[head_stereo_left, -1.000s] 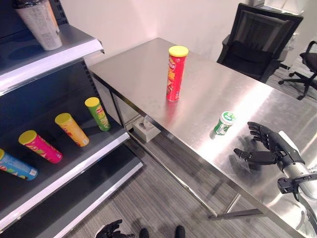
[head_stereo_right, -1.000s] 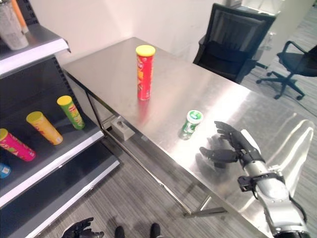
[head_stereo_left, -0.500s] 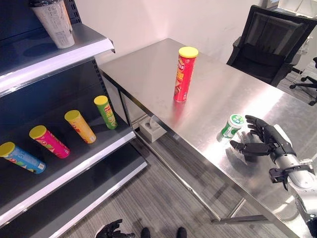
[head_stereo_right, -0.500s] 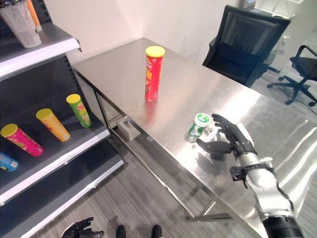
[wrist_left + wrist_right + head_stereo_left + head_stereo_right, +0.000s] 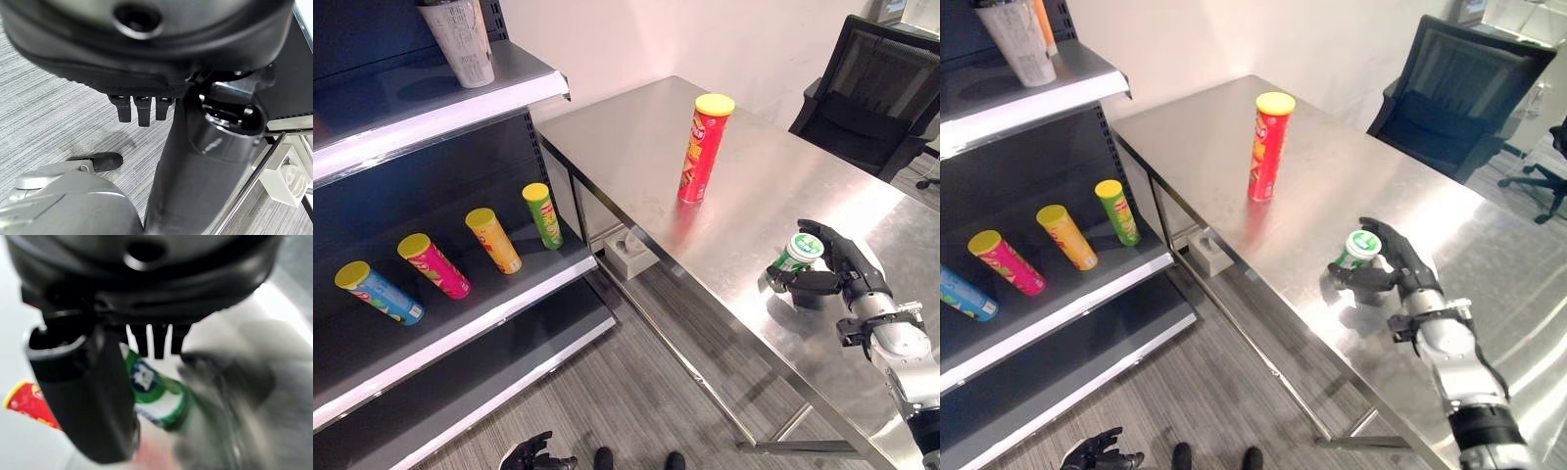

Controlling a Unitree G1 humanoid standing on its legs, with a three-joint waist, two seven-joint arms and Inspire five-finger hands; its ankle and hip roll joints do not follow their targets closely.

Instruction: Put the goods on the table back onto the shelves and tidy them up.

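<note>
A small green-and-white can (image 5: 791,258) stands near the front edge of the steel table (image 5: 626,137). My right hand (image 5: 842,266) is open round it, with the thumb (image 5: 1351,277) in front and the fingers behind; the can (image 5: 156,391) shows between them in the right wrist view. A tall red can with a yellow lid (image 5: 703,147) stands upright mid-table. My left hand (image 5: 533,453) hangs low by the floor, fingers relaxed. The lower shelf (image 5: 509,294) holds several cans standing upright: green (image 5: 543,213), orange (image 5: 493,239), pink (image 5: 433,264) and blue (image 5: 378,292).
A white cup (image 5: 460,39) stands on the upper shelf (image 5: 460,108). A black office chair (image 5: 881,88) is behind the table's far side. A white box (image 5: 628,253) sits on the floor under the table, beside the shelf unit.
My right hand moved left to the green can, and its thumb and fingers came round it. The whole view shifted as the camera moved.
</note>
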